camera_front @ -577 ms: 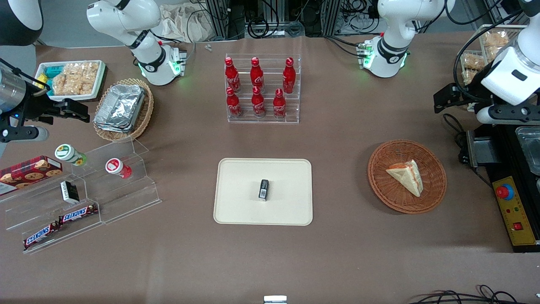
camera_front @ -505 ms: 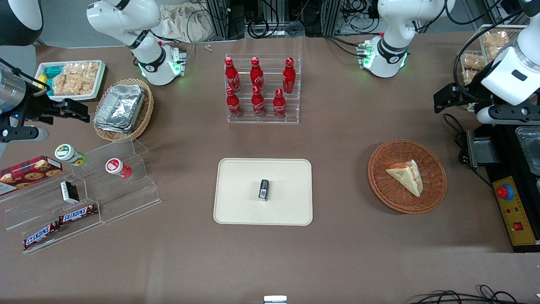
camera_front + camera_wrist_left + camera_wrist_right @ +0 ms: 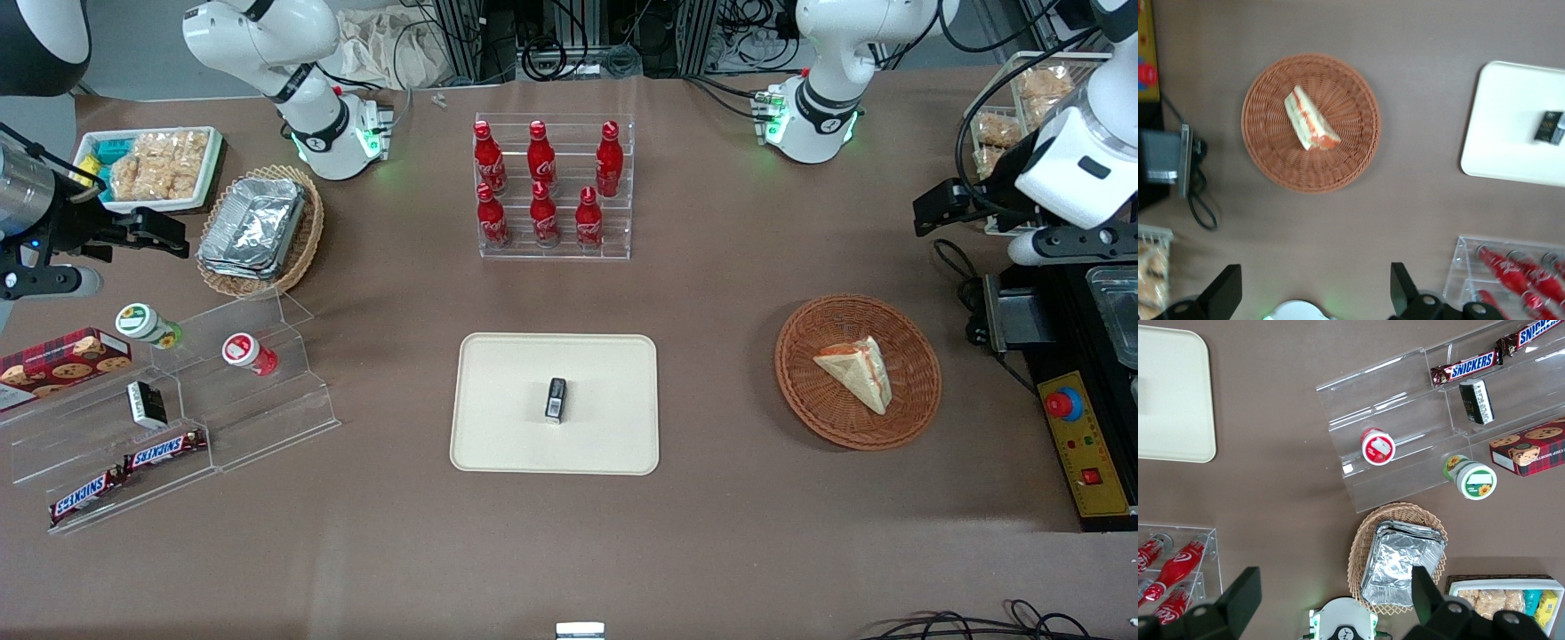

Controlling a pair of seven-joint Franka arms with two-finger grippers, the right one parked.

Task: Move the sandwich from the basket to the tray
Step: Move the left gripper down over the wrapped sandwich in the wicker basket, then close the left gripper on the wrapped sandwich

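Table surface (image 3: 765, 551) was a plain brown mat, flat, with cables trailing over the edge nearest the front camera. Room at the table's farther edge: aluminium frame posts and a tangle of black cables. Sandwich (image 3: 855, 372) lay on its side in the basket (image 3: 800, 391), red filling along the cut edge, untouched. Basket sat on the mat toward the working arm's end. Tray (image 3: 498, 444) sat mid-table, well apart from the basket, with a small dark packet (image 3: 556, 398) lying on it. Left gripper (image 3: 930, 207) hung high above the mat, farther from the front camera than the basket and nearer the working arm's end, holding nothing. In the left wrist view its fingers (image 3: 1223, 290) were spread wide, with the basket (image 3: 1271, 160) and sandwich (image 3: 1310, 119) well clear of them. Acrylic rack of red cola bottles (image 3: 544, 182) stood farther from the front camera than the tray. Toward the parked arm's end: tan wicker basket with foil trays (image 3: 256, 227), white snack tray (image 3: 151, 164), stepped acrylic display (image 3: 222, 409) carrying two small tubs, a cookie box and Snickers bars (image 3: 164, 451). A yellow control box with a red button (image 3: 1063, 404) sat at the working arm's end.
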